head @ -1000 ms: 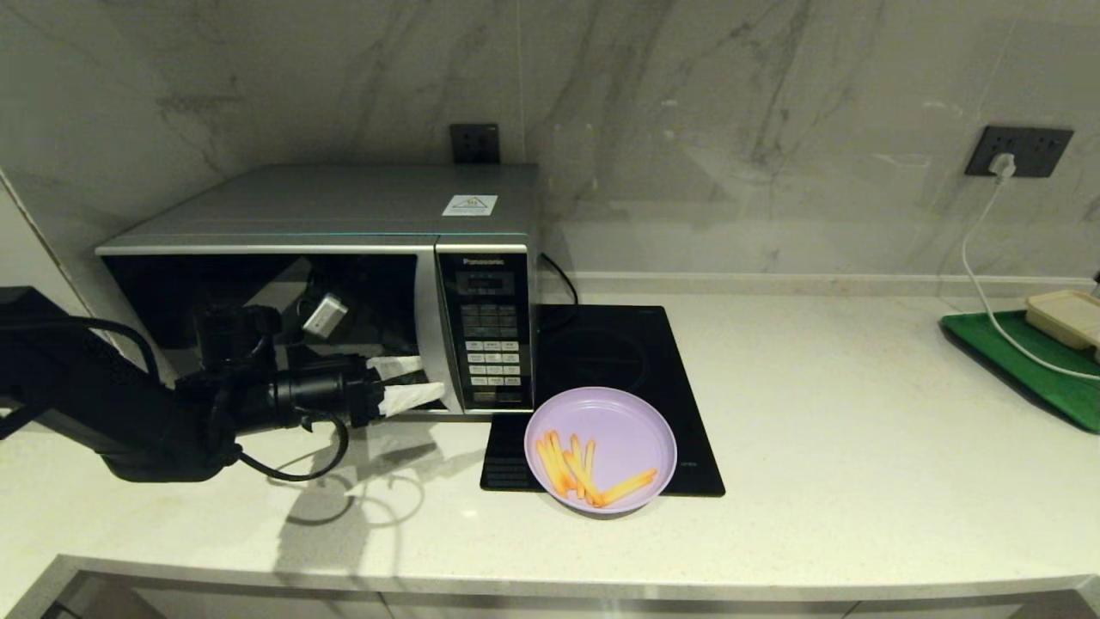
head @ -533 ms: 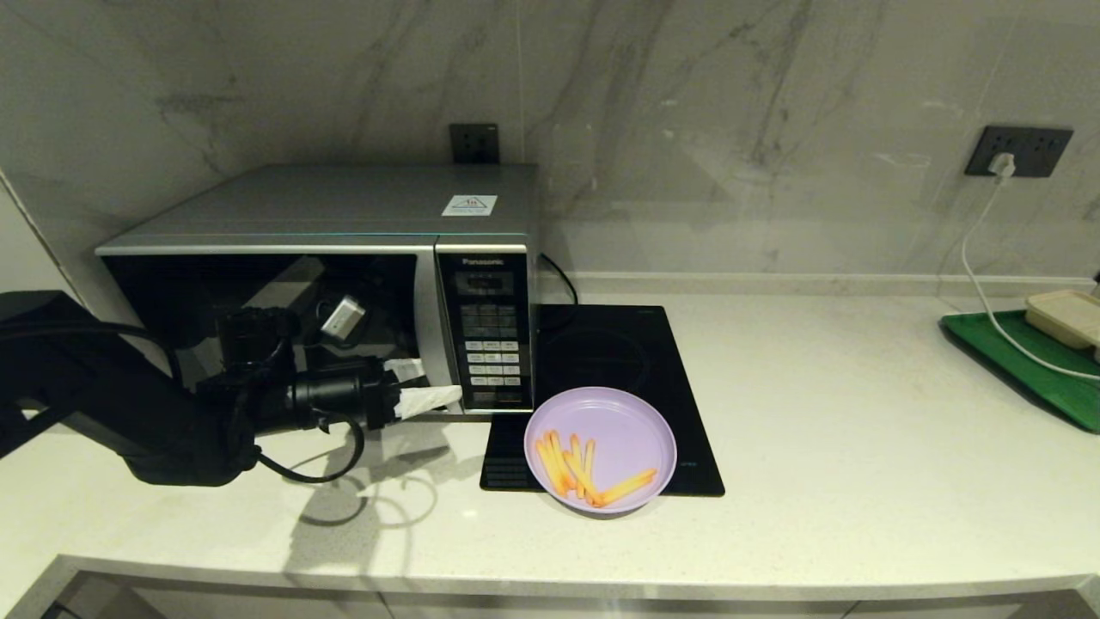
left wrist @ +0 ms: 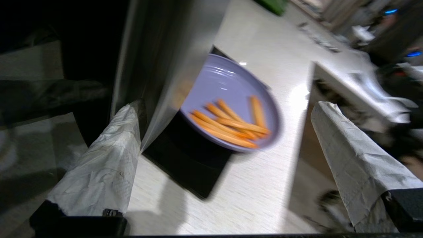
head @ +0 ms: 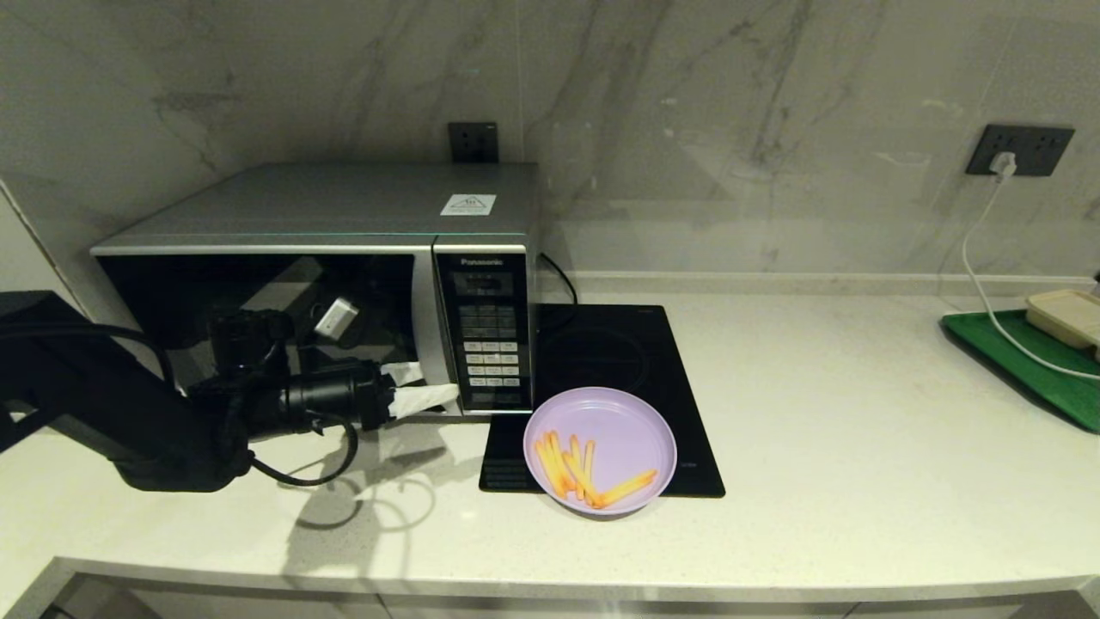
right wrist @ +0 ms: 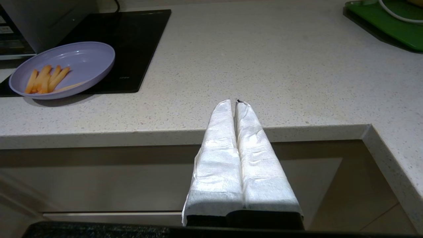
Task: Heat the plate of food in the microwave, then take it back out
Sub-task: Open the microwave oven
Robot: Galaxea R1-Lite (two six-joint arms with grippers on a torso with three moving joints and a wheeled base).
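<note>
The silver microwave (head: 344, 206) stands at the back left with its dark glass door shut. My left gripper (head: 434, 384) hovers open at the door's right edge. The curved silver handle (left wrist: 165, 66) runs just inside one white-wrapped finger (left wrist: 109, 158), and the other finger is far out over the counter. Nothing is gripped. The lilac plate (head: 619, 421) with a few fries (head: 584, 468) rests on the middle of the front edge of the black hob (head: 619, 352); the plate (left wrist: 228, 82) (right wrist: 82, 58) also shows in both wrist views. My right gripper (right wrist: 235, 101) is shut and empty, parked just short of the counter's front edge.
A green tray (head: 1031, 361) with a beige lidded box (head: 1066, 314) sits at the far right. A white cable (head: 980, 284) runs to it from a wall socket. The counter's front edge (right wrist: 297, 132) lies just ahead of the right gripper.
My left arm has moved right along the door, bringing its open fingers up to the handle, then eased back slightly. The plate and right gripper have not moved.
</note>
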